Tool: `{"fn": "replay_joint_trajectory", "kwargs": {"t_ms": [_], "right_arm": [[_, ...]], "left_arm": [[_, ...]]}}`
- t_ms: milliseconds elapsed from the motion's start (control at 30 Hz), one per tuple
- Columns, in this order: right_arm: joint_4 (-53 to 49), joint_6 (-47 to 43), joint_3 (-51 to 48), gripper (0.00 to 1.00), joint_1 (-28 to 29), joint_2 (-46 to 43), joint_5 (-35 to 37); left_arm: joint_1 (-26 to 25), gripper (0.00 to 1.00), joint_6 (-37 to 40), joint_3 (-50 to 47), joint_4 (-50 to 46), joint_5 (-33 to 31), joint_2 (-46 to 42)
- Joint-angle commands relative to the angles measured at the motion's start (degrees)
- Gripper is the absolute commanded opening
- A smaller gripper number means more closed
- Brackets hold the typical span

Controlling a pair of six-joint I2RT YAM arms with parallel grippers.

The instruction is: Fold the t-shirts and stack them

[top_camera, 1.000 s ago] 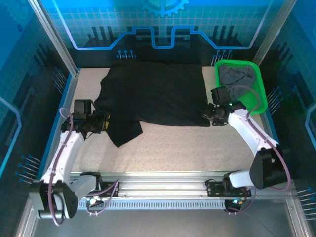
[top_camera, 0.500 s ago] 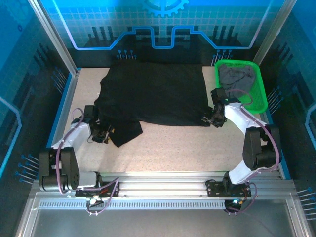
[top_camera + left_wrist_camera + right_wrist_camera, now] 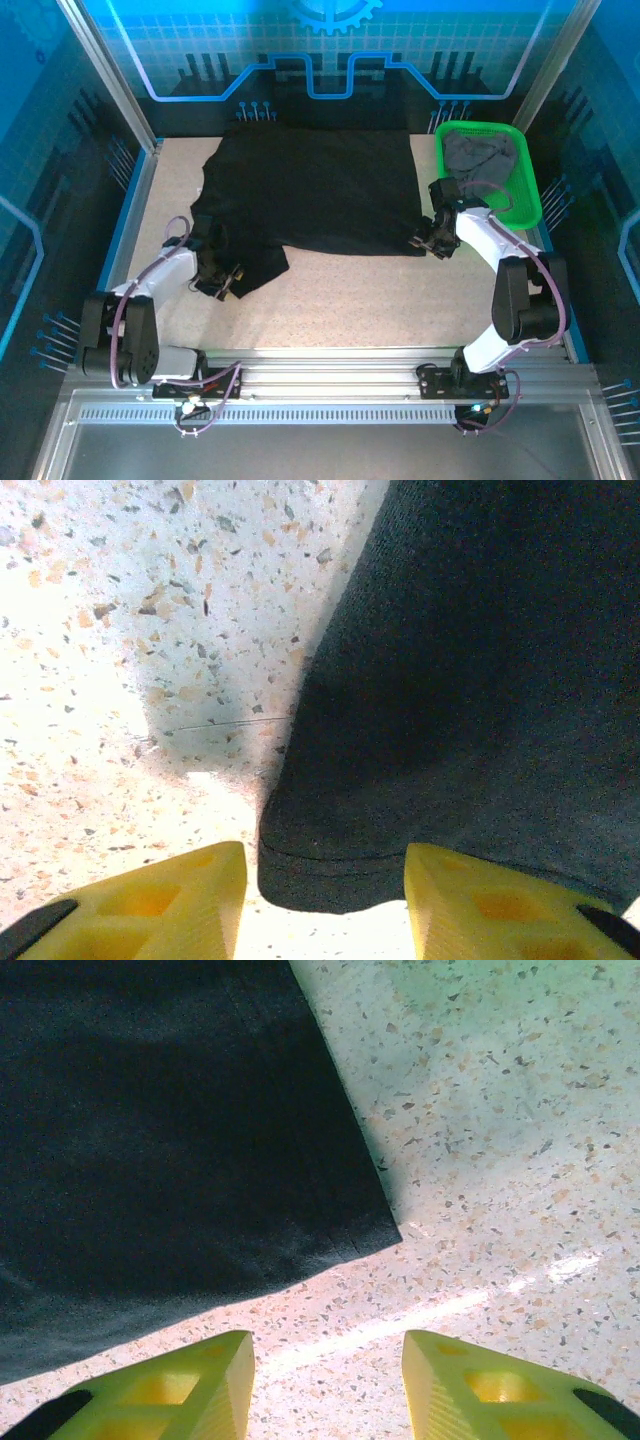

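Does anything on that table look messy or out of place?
The black t-shirt lies spread but skewed, its near-left sleeve sticking out crooked. The dark grey shirt sits crumpled in the green basket, not folded.

The left arm [image 3: 150,285] rises from its base at 7 o'clock, elbow folded low, forearm slanting toward 1 o'clock. The left gripper [image 3: 222,275] sits at 8 o'clock in the top view, pointing toward 4 o'clock, its yellow fingers [image 3: 150,905] parted. The right arm [image 3: 495,240] climbs from 5 o'clock and bends inward. The right gripper [image 3: 428,240] is at 3 o'clock, aimed toward 8 o'clock, with its fingers [image 3: 480,1385] spread too.
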Motion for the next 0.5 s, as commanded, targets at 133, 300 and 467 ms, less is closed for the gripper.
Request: {"fn": "replay_joint_trajectory", "kwargs": {"t_ms": [133,300,467], "right_arm": [[-1.6,0.6,0.9,0.43,-0.5,-1.9,-0.5],[-0.3,2.8,-1.9,0.43,-1.6,-3.8,-0.1],[1.7,6.5,-6.3,0.41,-3.6,-6.1,-0.7]], "left_arm": [[-1.8,0.45,-4.1,-1.6,9.1,2.5,6.8],[-3.2,0.0,-2.8,0.2,6.8,-0.4,8.6],[-3.2,0.0,-0.2,-2.1,-4.9,-6.5,-5.3]]}}
